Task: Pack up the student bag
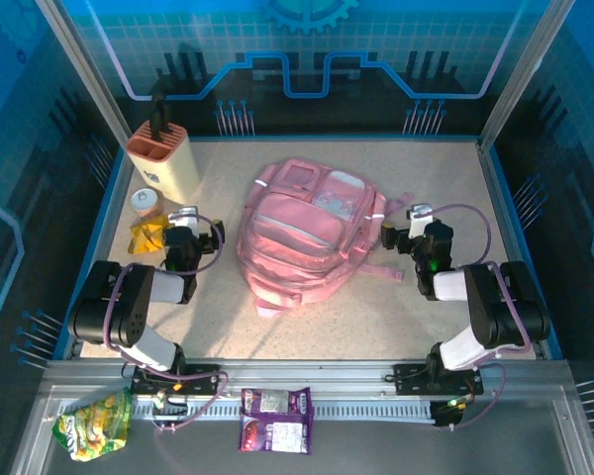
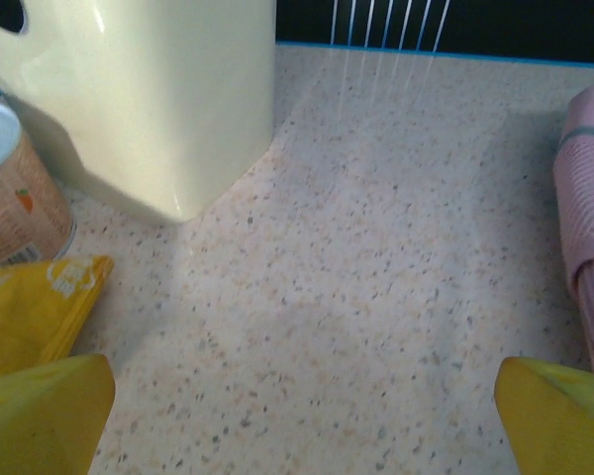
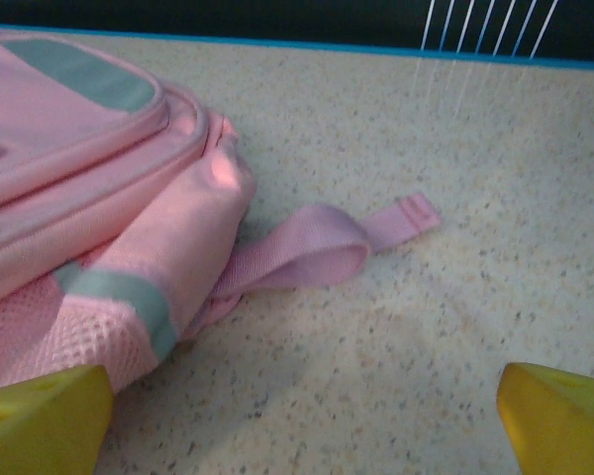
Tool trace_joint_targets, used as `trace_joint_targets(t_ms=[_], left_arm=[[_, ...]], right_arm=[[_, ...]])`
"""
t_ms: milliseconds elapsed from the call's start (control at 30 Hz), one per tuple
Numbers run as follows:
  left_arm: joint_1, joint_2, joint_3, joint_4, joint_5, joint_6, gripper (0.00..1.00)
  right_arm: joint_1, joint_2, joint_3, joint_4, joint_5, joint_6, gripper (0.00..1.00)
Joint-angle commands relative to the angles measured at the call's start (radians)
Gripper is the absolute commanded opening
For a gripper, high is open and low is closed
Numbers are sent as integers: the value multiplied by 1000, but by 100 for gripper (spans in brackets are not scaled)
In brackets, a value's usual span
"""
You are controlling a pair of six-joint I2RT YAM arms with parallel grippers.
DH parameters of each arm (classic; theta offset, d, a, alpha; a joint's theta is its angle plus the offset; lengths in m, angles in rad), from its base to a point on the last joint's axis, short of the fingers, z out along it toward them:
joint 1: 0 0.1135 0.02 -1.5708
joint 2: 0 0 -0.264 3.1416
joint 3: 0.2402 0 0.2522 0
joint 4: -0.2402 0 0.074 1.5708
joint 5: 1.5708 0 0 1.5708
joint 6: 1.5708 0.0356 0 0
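Note:
The student bag (image 1: pixel 307 233) is a large pink backpack lying flat in the middle of the table, front pockets up. My left gripper (image 1: pixel 185 230) sits to its left, open over bare table (image 2: pixel 302 408), with the bag's edge (image 2: pixel 589 198) at the right of the left wrist view. My right gripper (image 1: pixel 416 230) sits to the bag's right, also open with nothing between its fingers (image 3: pixel 302 411). The bag's corner (image 3: pixel 89 168) and a loose pink strap (image 3: pixel 307 252) lie just ahead of it, apart from the fingers.
A cream holder (image 1: pixel 163 158) (image 2: pixel 168 89) stands at the back left, with a white-lidded cup (image 1: pixel 145 201) (image 2: pixel 10 188) and a yellow packet (image 1: pixel 148 236) (image 2: pixel 30 307) beside it. A green snack bag (image 1: pixel 94 424) and a purple packet (image 1: pixel 275 421) lie on the near ledge.

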Motion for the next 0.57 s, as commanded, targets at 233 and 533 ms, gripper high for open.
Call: trace_joint_targets(t_ms=[233,533], left_arm=[[10,0,17,28,44,10,99],[10,-1,23,18,69,19,99]], right_arm=[[26,2,15,32,32,-47,100],[1,2,24,16,-26,-34,100]])
